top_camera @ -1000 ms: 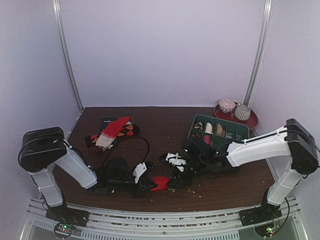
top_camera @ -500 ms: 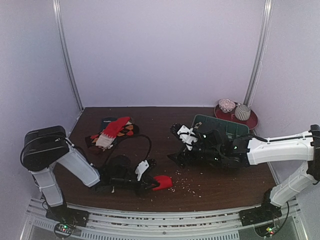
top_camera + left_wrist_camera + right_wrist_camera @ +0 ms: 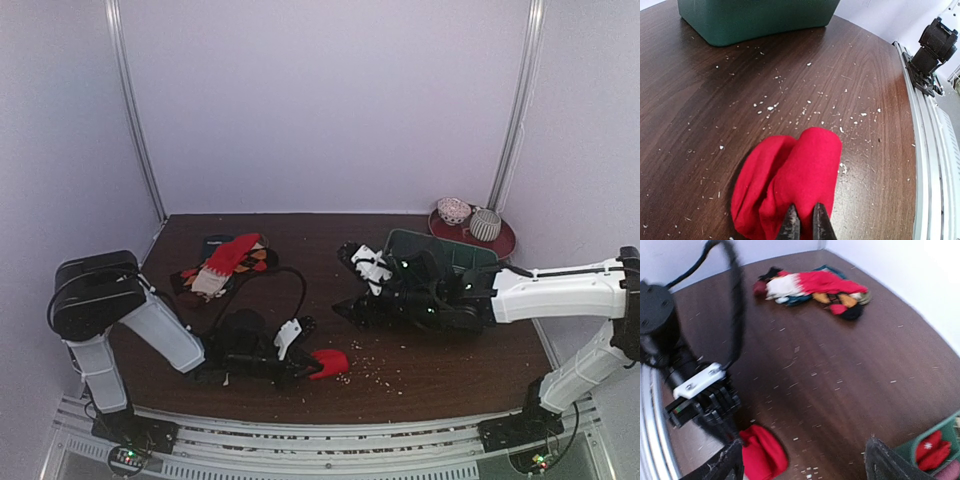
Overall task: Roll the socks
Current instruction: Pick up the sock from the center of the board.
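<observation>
The left gripper (image 3: 803,226) is clenched on the near edge of the rolled red sock (image 3: 790,192), which lies on the tabletop (image 3: 700,100) well left of the green compartment tray (image 3: 455,250), while the right gripper (image 3: 800,460) hovers released and empty just left of that tray.

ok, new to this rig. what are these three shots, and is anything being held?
Two robot arms are bolted at the near edge of a dark wooden table. The wide shot comes from a fixed camera above and behind them. The other two come from a camera on each wrist, looking past its own fingers. The left gripper is shut, pinching the edge of a bright red folded knit sock near the front. The right gripper hangs open above mid-table, holding nothing. Also there: a pile of mixed coloured socks at the back left and a green compartment tray at the right.
</observation>
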### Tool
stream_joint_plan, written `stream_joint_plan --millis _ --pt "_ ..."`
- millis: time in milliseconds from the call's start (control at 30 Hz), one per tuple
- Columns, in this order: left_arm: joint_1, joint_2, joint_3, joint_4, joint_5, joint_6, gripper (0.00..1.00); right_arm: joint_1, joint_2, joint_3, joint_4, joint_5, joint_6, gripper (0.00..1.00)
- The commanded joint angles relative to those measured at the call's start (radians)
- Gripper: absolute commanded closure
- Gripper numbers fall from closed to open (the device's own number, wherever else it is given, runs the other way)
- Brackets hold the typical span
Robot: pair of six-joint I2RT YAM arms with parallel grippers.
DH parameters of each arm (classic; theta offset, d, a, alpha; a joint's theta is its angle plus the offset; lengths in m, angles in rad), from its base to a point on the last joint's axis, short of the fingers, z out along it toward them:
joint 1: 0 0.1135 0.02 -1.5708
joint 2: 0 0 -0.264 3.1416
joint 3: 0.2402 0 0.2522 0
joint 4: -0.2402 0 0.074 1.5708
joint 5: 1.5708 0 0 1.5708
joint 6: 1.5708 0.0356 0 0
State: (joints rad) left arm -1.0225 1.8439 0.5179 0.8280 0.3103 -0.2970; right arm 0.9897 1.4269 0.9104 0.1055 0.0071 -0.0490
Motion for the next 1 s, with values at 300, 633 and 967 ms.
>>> stream_joint_plan --millis 300,633,967 --pt "0.002 0.125 0.006 -0.241 0.022 0.086 1.00 -0.084 0.295 0.067 -0.122 -0.592 -0.039 0.21" --pt "0.008 0.140 0.002 -0.263 0.030 0.115 1.00 -0.126 0.396 0.089 -0.143 -0.631 -0.041 0.16" --pt "0.011 0.141 0.002 -0.280 0.035 0.122 1.00 -0.160 0.433 0.074 -0.122 -0.587 -0.026 0.11"
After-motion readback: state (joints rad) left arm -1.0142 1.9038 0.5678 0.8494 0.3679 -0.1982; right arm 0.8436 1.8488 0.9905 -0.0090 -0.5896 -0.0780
